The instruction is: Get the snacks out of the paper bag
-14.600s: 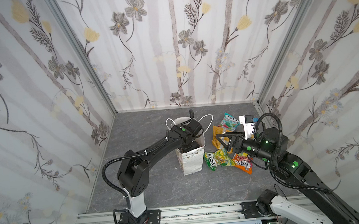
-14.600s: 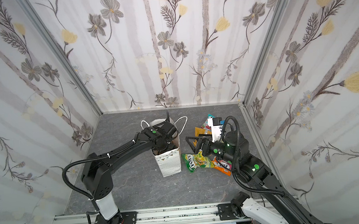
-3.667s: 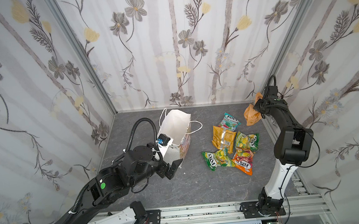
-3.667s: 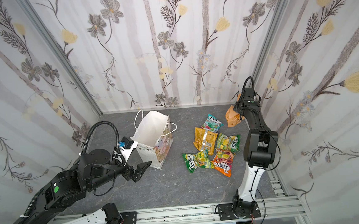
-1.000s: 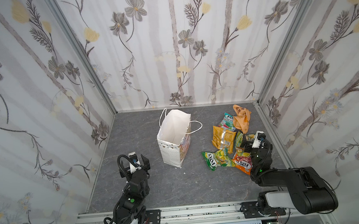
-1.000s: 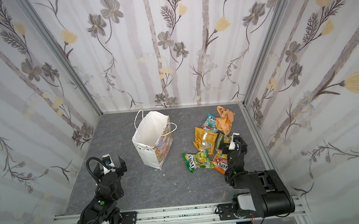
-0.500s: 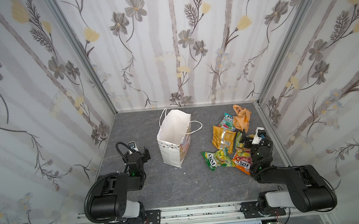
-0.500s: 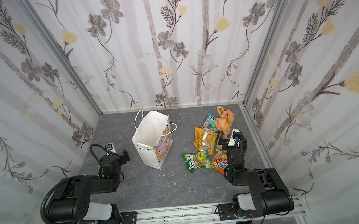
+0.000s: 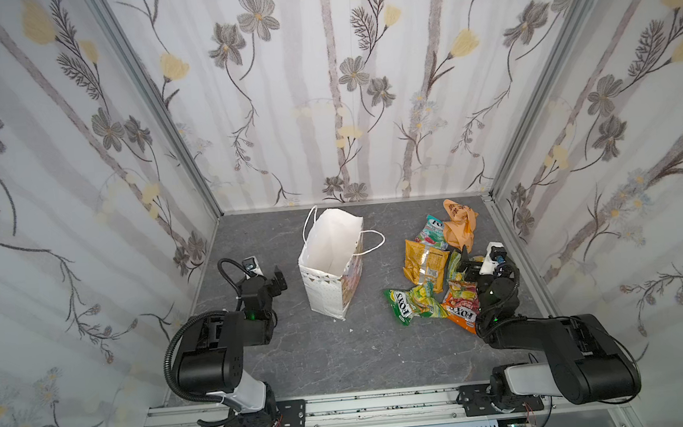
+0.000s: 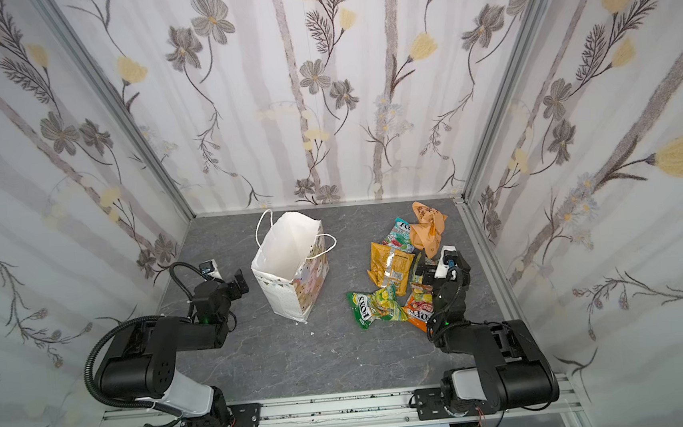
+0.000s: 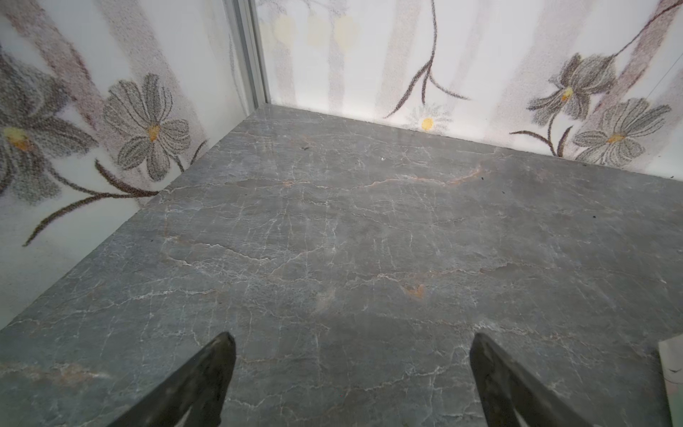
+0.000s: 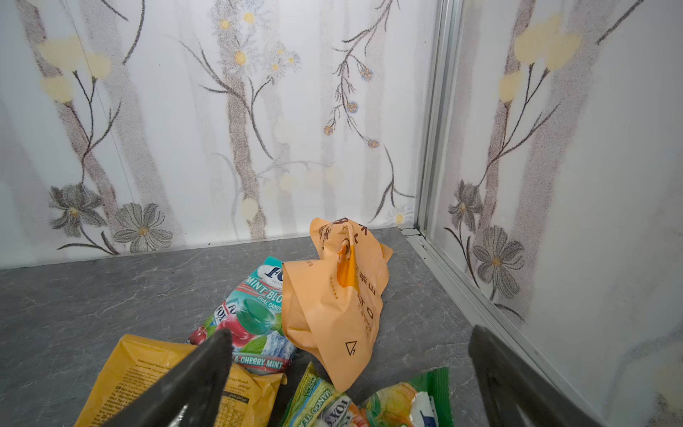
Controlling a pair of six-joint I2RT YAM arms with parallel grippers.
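Grey counter [image 9: 342, 356] bearing a tall white paper bag [image 9: 331, 265], upright, mouth open, nothing showing inside. Left of the bag, left gripper [image 11: 351, 344] spread wide and empty, low over bare stone. Right of the bag, right gripper [image 12: 351, 344] likewise spread and empty, just above the snacks [image 9: 425, 266], a loose heap of foil packets. Looks unfinished. Could still snag or drag the crumpled orange pouch [image 9: 459, 224] on a low sweep, or topple the light bag with a careless pass.
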